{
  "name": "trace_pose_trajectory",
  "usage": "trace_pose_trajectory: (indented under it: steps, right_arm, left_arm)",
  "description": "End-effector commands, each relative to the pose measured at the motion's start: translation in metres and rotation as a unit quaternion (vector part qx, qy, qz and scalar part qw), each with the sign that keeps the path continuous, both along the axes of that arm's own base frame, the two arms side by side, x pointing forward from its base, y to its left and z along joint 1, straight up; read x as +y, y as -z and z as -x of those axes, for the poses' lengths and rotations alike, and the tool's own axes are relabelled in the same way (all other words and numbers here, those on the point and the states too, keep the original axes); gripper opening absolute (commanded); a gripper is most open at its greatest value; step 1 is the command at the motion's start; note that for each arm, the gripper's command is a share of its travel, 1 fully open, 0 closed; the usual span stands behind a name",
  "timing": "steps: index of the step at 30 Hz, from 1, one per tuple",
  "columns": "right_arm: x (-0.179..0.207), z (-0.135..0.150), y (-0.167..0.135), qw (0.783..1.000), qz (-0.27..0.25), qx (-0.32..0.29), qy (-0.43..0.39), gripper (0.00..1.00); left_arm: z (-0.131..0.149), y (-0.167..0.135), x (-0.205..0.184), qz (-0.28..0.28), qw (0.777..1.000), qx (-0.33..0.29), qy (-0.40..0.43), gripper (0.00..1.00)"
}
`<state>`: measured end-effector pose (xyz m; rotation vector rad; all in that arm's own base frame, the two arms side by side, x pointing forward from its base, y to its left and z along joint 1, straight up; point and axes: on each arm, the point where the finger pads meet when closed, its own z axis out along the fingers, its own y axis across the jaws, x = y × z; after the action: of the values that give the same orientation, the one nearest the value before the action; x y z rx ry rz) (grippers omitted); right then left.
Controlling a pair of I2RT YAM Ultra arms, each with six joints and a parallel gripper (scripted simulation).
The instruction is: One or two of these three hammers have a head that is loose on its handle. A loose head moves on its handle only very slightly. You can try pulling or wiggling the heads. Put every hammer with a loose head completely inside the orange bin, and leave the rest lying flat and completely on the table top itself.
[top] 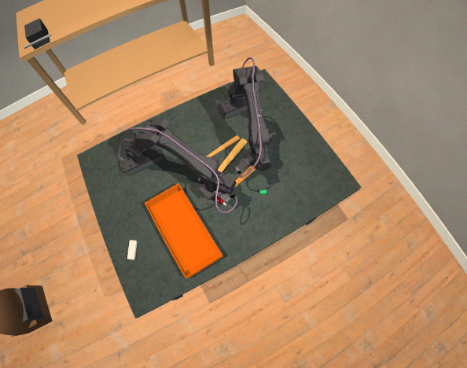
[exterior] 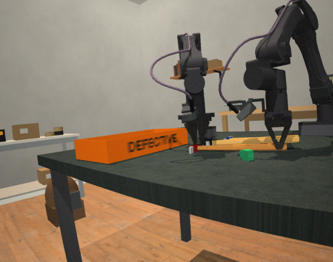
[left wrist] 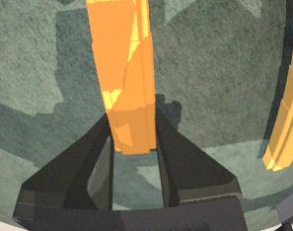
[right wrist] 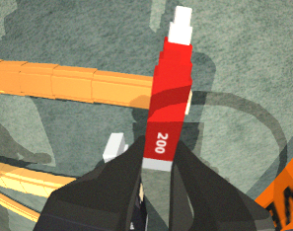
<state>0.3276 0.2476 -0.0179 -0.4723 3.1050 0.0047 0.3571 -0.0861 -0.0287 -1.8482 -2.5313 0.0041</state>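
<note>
The red-headed hammer lies on the dark table, its orange handle [top: 244, 177] [exterior: 237, 147] [left wrist: 122, 64] [right wrist: 106, 86] between both arms. My left gripper [exterior: 279, 146] [left wrist: 132, 117] is shut on the handle near its free end. My right gripper [right wrist: 159, 146] is shut on the near end of the red head [top: 222, 200] [exterior: 195, 148] [right wrist: 170, 104], marked 200. Two more hammers lie behind, with a thick yellow handle [top: 232, 155] and a thinner one [top: 222, 146]. A black head [right wrist: 137, 214] is partly hidden by my right fingers; a blue head [exterior: 229, 137] shows small. The orange bin [top: 162, 233] [exterior: 93, 149] looks empty.
A green block [top: 262, 192] [exterior: 246, 155] lies beside the held hammer's handle. A white block [top: 131, 249] lies on the far side of the bin. The bin stands close to my right gripper, and both arms reach in near each other.
</note>
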Motion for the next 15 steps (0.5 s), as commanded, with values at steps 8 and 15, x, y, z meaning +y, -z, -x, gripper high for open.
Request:
trace_pose_trajectory:
  steps: [8,15]
  right_arm:
    - [-0.021,0.000,0.000,0.999,0.035,0.001,0.010,0.12]
    - [-0.036,-0.001,0.000,0.998,0.059,0.001,0.014,0.12]
  left_arm:
    - [0.012,-0.002,0.019,-0.029,0.999,0.018,-0.004,0.21]
    - [0.014,0.000,0.026,-0.039,0.999,0.023,-0.011,0.21]
